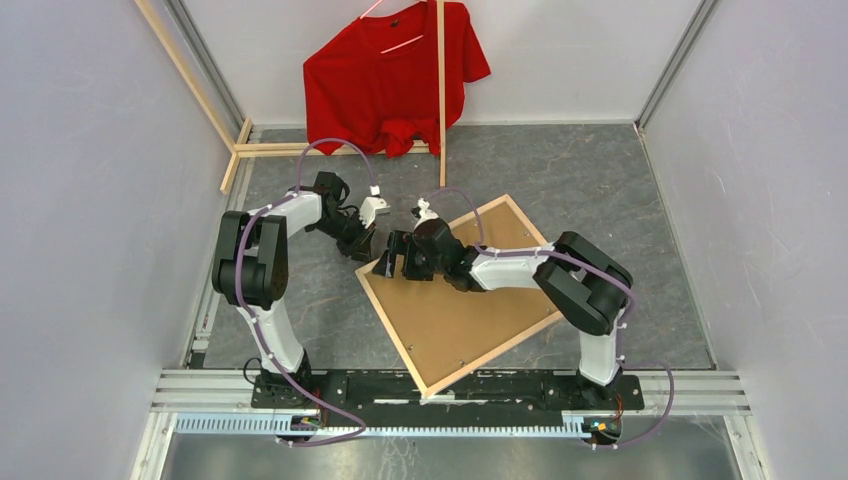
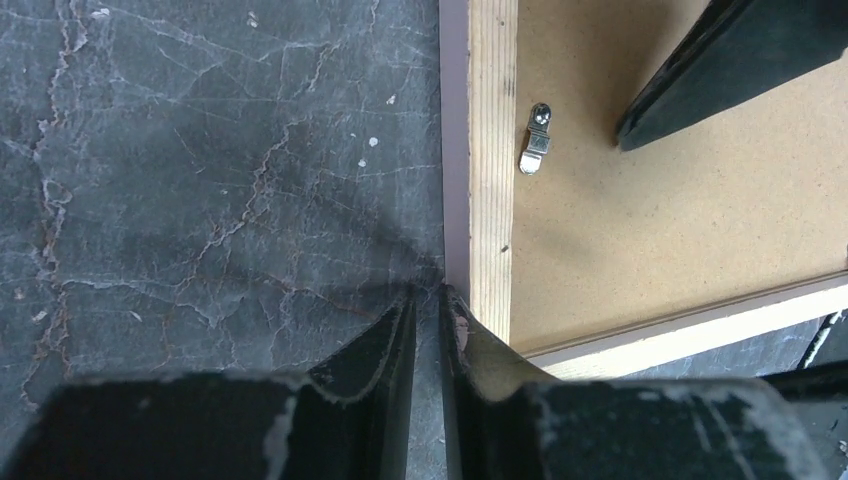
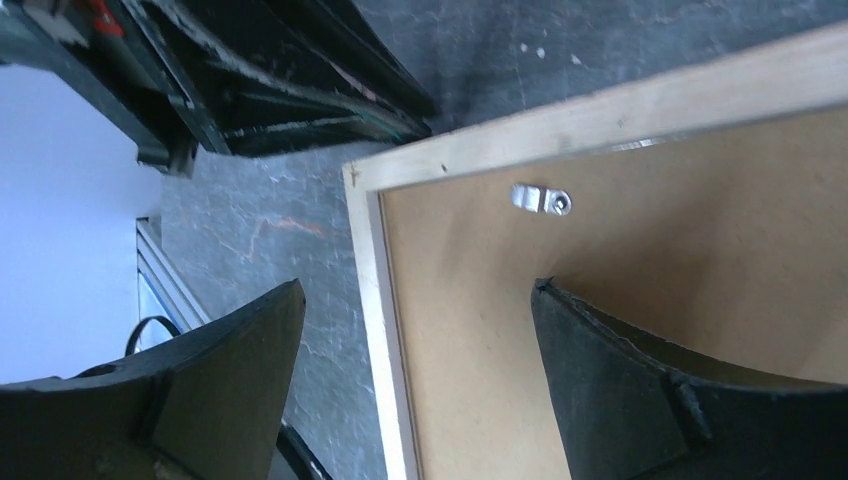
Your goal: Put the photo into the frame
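The left gripper (image 2: 428,292) has its black, scuffed fingers drawn almost together, with only a thin slit between them. Its tips sit at the outer side of the frame's (image 1: 490,355) wooden rail, close to a corner. They do not nip that edge.

The right gripper (image 3: 418,290) is spread wide and holds nothing. It straddles the rail near the same corner, with one finger over the worktop (image 1: 600,180) and the other over the backing board (image 1: 460,320).

The frame lies flat with its bare side up, showing pale, grained wood rails around a matte brown fibreboard panel. It is turned like a diamond at the worktop's centre, and both grippers are at its 10 o'clock corner. A small bright metal clip (image 2: 537,140) is screwed onto the board just inside the rail.

The worktop is dark grey and stone-like, veined with pale cracks. At its 12 o'clock edge a red T-shirt (image 1: 395,80) hangs against slim wooden poles (image 1: 441,80).
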Controlling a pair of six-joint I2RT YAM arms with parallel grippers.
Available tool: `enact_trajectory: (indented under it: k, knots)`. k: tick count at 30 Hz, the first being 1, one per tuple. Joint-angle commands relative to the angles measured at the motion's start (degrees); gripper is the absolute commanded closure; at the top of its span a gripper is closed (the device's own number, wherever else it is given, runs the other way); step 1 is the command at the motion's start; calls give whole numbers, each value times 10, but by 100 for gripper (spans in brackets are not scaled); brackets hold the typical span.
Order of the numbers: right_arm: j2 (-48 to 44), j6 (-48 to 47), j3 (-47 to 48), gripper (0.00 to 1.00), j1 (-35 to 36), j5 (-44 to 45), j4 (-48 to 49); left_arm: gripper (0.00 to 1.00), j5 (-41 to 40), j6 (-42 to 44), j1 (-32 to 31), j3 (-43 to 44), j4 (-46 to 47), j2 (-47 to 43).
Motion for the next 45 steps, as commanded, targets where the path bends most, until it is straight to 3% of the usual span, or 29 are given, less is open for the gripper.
enact_trajectory:
  k: [1, 25, 45]
  knots:
    - [36, 23, 38, 10, 1, 10, 24, 78, -28, 30, -7, -30, -62, 16]
    - [58, -10, 54, 23, 0, 98, 6, 82, -38, 27, -7, -35, -51, 5]
    - [68, -21, 63, 25, -3, 86, 24, 83, -43, 33, -7, -39, -51, 1]
